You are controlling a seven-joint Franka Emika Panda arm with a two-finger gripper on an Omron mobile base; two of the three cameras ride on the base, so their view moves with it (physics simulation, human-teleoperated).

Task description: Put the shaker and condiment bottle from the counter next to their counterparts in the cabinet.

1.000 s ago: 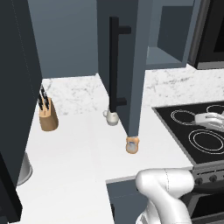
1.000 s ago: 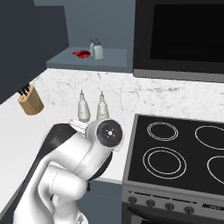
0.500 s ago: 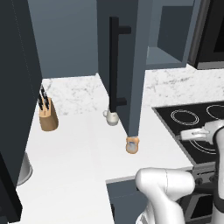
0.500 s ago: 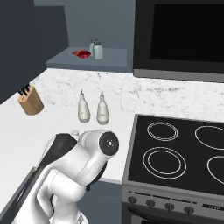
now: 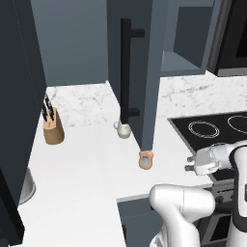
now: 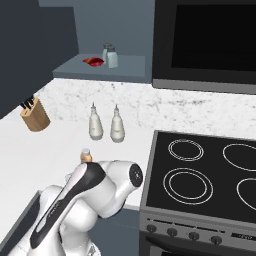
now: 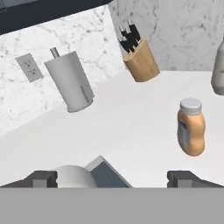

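The counter (image 5: 82,164) is a white marble-look worktop that runs to the black stove (image 6: 210,175) on the right. Above it hangs the cabinet (image 5: 140,53), dark slate-blue, its tall door swung outward with a long black bar handle. On the open shelf in the right base view stand two small jars (image 6: 110,55) beside something red.

A paper towel roll (image 7: 70,83) and a wooden knife block (image 7: 139,59) stand near the backsplash. Two pale bottles (image 6: 106,124) stand side by side close to the stove.

The condiment bottle (image 7: 191,127) stands upright on the counter near its front edge, just below the door's lower corner in the left base view. In the hand view it sits above the right fingertip, ahead of the gripper (image 7: 112,177) and not between the jaws.

The jaws stand wide apart and hold nothing; the two dark fingertips (image 7: 43,177) show at either side of the hand view, with the counter's edge between them.
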